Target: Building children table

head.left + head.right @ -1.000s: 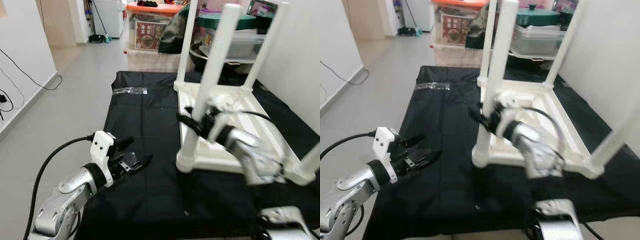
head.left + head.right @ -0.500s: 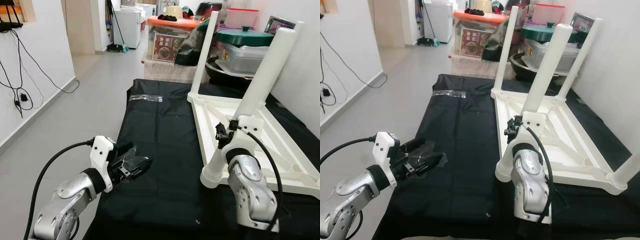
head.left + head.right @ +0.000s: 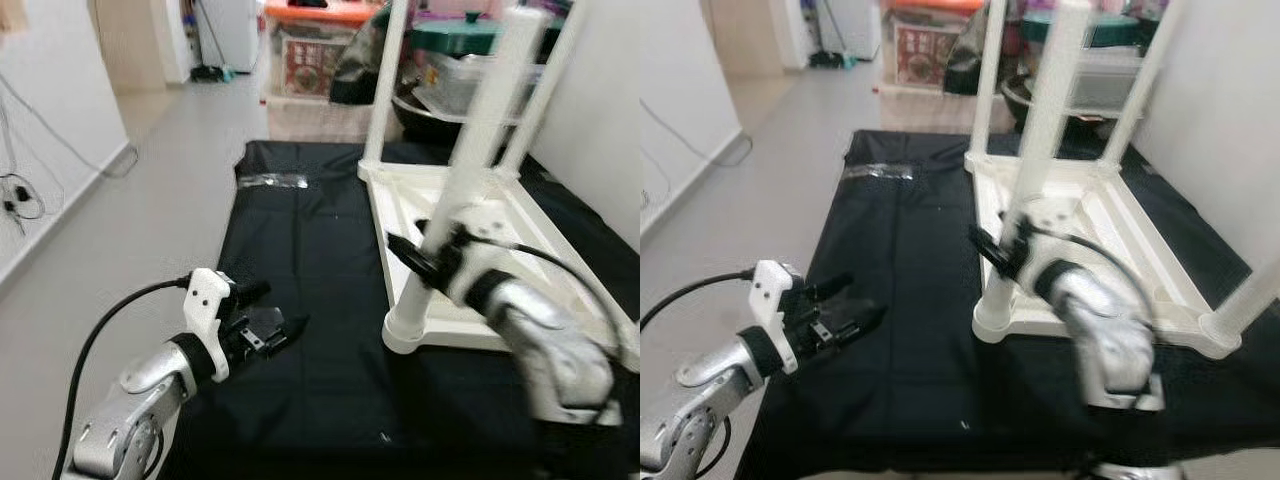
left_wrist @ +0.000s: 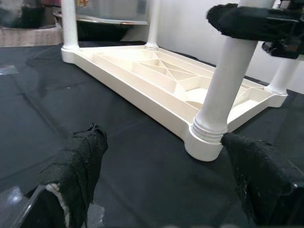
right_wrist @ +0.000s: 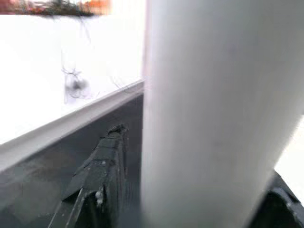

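Across the middle of the head views I see a black cloth sheet [image 3: 310, 300] spread over a table top above the grey floor, and on its right half a white plastic children's table [image 3: 470, 250] lying upside down, its ribbed underside up and round tubular legs pointing upward. My right gripper [image 3: 1015, 250] sits at centre right of the frame around the nearest white leg [image 3: 470, 170], a little above its socket. The right wrist view puts that smooth leg squarely between the two black fingers [image 5: 102, 175], though I cannot tell whether they actually press on it. My left gripper [image 3: 265, 330] hovers at lower left over the cloth, jaws spread apart with nothing between them. The left wrist view shows its fingertips [image 4: 78, 166] wrapped in rough black fabric tape, and the ridged collar where the leg meets the tabletop. Near the cloth's far edge lies a small clear plastic bag [image 3: 272, 181]. Storage boxes [image 3: 310, 60] stand blurred at the top.
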Available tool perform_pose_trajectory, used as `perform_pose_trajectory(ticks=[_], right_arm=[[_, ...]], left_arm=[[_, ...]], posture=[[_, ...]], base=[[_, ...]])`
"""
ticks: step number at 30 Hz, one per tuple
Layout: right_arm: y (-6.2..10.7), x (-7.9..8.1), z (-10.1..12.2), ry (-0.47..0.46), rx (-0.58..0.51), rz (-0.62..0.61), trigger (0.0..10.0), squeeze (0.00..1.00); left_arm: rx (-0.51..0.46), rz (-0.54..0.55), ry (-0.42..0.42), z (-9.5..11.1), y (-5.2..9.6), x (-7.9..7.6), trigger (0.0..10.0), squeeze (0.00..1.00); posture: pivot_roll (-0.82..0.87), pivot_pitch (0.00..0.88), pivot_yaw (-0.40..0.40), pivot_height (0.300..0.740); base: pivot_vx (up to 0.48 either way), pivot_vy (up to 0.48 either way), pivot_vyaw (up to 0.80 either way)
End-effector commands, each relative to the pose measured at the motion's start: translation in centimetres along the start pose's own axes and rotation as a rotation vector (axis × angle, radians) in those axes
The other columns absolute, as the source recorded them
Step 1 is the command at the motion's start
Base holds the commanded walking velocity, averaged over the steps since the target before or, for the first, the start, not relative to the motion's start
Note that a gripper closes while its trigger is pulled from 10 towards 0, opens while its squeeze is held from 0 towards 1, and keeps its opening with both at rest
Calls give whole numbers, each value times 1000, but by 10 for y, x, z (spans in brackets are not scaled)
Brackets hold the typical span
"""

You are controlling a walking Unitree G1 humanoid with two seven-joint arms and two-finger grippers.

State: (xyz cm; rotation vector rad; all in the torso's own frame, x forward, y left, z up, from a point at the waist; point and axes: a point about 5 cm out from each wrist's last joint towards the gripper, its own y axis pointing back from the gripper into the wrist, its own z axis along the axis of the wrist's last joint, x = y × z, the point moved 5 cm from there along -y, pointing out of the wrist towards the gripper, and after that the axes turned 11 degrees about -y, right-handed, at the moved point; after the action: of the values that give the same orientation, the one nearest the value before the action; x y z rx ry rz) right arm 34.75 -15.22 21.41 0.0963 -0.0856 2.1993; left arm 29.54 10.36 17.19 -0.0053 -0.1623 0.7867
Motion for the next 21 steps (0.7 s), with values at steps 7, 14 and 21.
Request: perform_pose_trajectory(ticks=[7,14,21], right_arm=[[-12,55,-36,-5,136,461,3608,0],[-45,-5,-49,-93,110,-85,0,0],[44,-87,-93,-275,142,-1036,0,0]], left_arm=[[5,5,-19,0,0,2,10000,0],[13,17,-23,-1,5,4,10000,0],[16,7,-11,-3,3,0,10000,0]], posture=[[89,0,-105,740],[87,0,-106,740],[62,0,-89,740]], base=[[0,0,0],[0,0,0],[0,0,0]])
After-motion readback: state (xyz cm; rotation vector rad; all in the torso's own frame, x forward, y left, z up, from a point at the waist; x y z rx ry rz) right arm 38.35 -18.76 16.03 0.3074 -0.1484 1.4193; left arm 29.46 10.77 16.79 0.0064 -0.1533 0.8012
